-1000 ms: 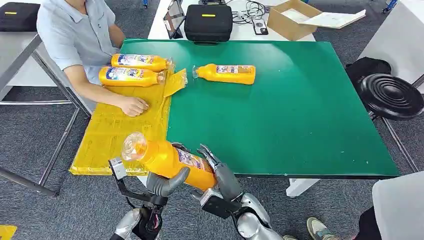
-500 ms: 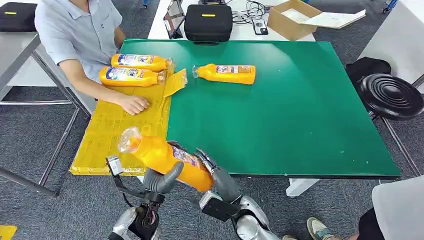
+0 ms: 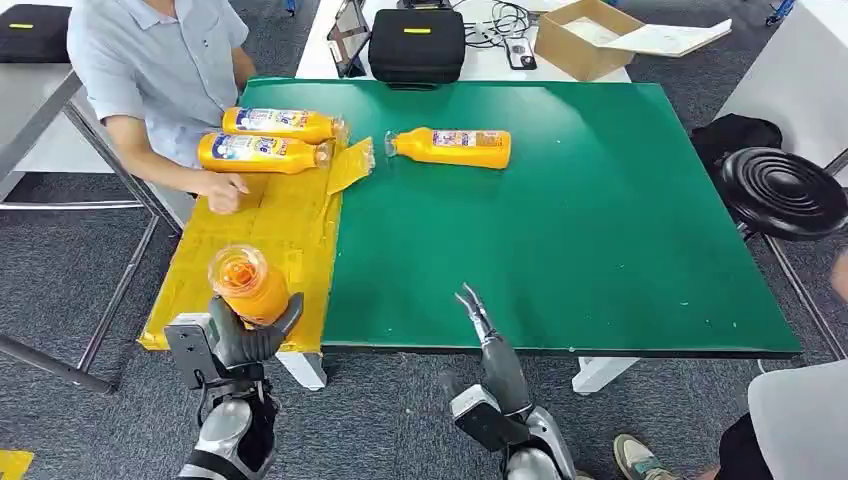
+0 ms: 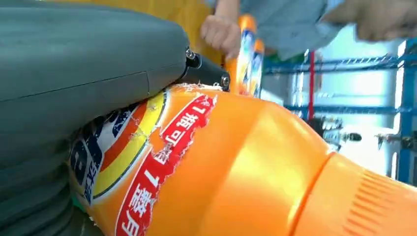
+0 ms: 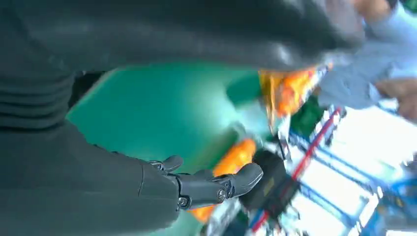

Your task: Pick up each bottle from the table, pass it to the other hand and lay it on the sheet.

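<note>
A green table (image 3: 560,230) carries the work. Along its left edge lies a yellow sheet (image 3: 250,240), one corner folded up where it meets the green. Two orange bottles (image 3: 265,138) lie side by side on the far end of the sheet, caps pointing right. A third orange bottle (image 3: 452,147) lies on its side on the bare green top, just right of the sheet's folded corner, cap pointing left. A person's hand (image 3: 222,190) rests on the sheet, near the two bottles.

head high overhead, wrists close behind hands
</note>
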### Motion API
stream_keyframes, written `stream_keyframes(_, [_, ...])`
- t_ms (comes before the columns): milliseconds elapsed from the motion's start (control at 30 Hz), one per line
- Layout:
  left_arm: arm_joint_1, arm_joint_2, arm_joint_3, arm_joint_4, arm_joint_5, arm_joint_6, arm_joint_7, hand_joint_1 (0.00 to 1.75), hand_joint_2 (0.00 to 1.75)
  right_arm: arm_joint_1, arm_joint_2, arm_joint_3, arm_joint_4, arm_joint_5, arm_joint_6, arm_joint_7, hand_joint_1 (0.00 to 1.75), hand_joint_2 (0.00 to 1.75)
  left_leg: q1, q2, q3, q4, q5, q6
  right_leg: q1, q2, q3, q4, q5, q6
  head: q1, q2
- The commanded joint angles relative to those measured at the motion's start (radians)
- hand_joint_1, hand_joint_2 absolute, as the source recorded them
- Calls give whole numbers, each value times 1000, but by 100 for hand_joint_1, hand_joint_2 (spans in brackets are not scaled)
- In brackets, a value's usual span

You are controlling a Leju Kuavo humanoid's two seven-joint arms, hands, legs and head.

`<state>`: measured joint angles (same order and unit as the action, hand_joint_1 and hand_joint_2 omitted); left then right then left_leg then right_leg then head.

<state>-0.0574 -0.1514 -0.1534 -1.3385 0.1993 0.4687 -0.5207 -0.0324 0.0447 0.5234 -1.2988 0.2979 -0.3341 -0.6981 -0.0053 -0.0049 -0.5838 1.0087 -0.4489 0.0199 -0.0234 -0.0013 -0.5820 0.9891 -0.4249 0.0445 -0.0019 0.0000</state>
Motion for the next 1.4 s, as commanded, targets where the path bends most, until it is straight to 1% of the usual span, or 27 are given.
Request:
stream_keyframes(33, [-137,76,40,78,-250,99,10,175,175,6,-30,-40,-104,-15,9,0,0,0,0,-1,-1,0,1,-1,1,-2,0,0,0,-1,0,0])
stream_keyframes(67, [-176,98,12,135,-383,156,19,175,175,1,-32,-25,-100,-17,11,0,0,0,2,-3,0,1,0,-2,3,-3,2,0,0,-3,0,0])
stream_keyframes(100, [-198,108,-5,171,-461,191,29,175,175,-3,-31,-18,-97,-21,12,0,0,0,3,-3,0,1,0,-2,3,-4,2,0,0,-3,0,0])
stream_keyframes(133, [-244,112,-24,241,-584,228,62,175,175,-12,-31,-3,-92,-38,12,0,0,0,2,-4,1,0,1,-2,2,-3,2,-1,0,-3,0,0])
stream_keyframes(200, [-244,112,-24,241,-584,228,62,175,175,-12,-31,-3,-92,-38,12,0,0,0,2,-4,2,0,2,-2,2,-4,3,-1,1,-3,0,0])
stream_keyframes(233, [-272,111,-28,294,-646,229,76,175,175,-19,-33,9,-89,-49,20,0,0,0,1,-3,2,-1,1,-2,2,-2,3,-1,0,-3,0,0])
stream_keyframes(267, [-320,122,-64,395,-782,229,141,175,175,-27,-33,18,-83,-56,21,0,0,0,2,-2,2,0,1,-2,2,-2,3,-1,0,-3,0,0])
stream_keyframes(300, [-345,129,-84,443,-859,229,180,175,175,-31,-35,24,-83,-62,25,0,0,0,2,-2,2,0,1,-2,2,-2,4,-1,0,-3,0,0])
stream_keyframes(333, [-407,136,-120,551,-1010,229,253,175,175,-46,-33,37,-75,-73,38,0,0,0,1,-2,2,-1,1,-1,1,-2,3,-1,0,-2,0,0])
stream_keyframes(367, [-451,141,-152,637,-1171,224,300,175,175,-59,-32,51,-71,-82,50,0,0,0,1,-4,2,-1,2,-1,1,-4,3,-1,0,-2,0,0])
stream_keyframes(433, [-517,122,-151,767,-1175,148,311,175,175,-74,-19,62,-54,-96,70,0,0,0,1,-6,2,0,2,-1,1,-5,4,0,0,-2,0,0])
stream_keyframes(467, [-536,121,-161,802,-1197,134,327,175,175,-79,-15,64,-47,-96,74,0,0,0,1,-6,1,0,2,-1,1,-5,3,0,0,-2,0,0])
stream_keyframes(567, [-608,109,-173,918,-1245,55,417,175,175,-82,4,70,-27,-97,92,0,0,0,2,-4,2,1,1,-2,3,-3,4,-1,1,-3,0,0])
stream_keyframes(667, [-608,109,-173,918,-1245,55,417,175,175,-82,4,70,-27,-97,92,0,0,0,3,0,2,1,0,-2,3,0,3,0,0,-3,0,0])
stream_keyframes(733, [-608,109,-173,918,-1245,55,417,175,175,-82,4,70,-27,-97,92,0,0,0,1,-1,1,0,1,-1,1,-1,2,0,0,-2,0,0])
stream_keyframes(767, [-608,109,-173,918,-1245,55,417,175,175,-82,4,70,-27,-97,92,0,0,0,3,0,3,1,0,-2,3,0,4,0,0,-3,0,0])
stream_keyframes(867, [-608,109,-173,918,-1245,55,417,175,175,-82,4,70,-27,-97,92,0,0,0,3,0,2,1,0,-2,3,0,4,0,0,-3,0,0])
stream_keyframes(967, [-608,109,-173,918,-1245,55,417,175,175,-82,4,70,-27,-97,92,0,0,0,1,0,0,0,1,-1,1,0,1,1,1,-1,0,0])
stream_keyframes(1133, [-608,109,-173,918,-1245,55,417,175,175,-82,4,70,-27,-97,92,0,0,0,3,1,1,1,0,-2,3,1,2,0,1,-3,0,0])
stream_keyframes(1167, [-640,107,-185,961,-1274,-15,491,175,175,-79,5,64,-21,-99,96,0,0,0,2,0,0,1,1,-1,2,0,1,1,1,-2,0,0])
stream_keyframes(1200, [-657,109,-201,980,-1302,-43,532,175,175,-79,7,61,-19,-98,97,0,0,0,3,0,1,1,0,-2,3,0,3,0,0,-3,0,0])
stream_keyframes(1233, [-663,108,-196,984,-1303,-45,551,175,175,-80,9,60,-16,-99,101,0,0,0,2,-1,0,1,1,-1,2,-1,2,1,0,-2,0,0])
stream_keyframes(1267, [-674,113,-204,1006,-1343,-8,614,175,175,-84,16,60,-6,-99,110,0,0,0,4,-1,0,2,0,-2,4,-2,3,1,0,-4,0,0])
stream_keyframes(1333, [-685,110,-175,1033,-1322,-48,637,175,175,-88,22,61,2,-99,111,0,0,0,3,0,1,1,0,-2,3,0,2,0,0,-3,0,0])
stream_keyframes(1400, [-683,100,-99,1047,-1243,-104,608,175,175,-91,29,63,17,-104,112,0,0,0,1,1,1,0,1,-1,1,1,1,0,1,-2,0,0])
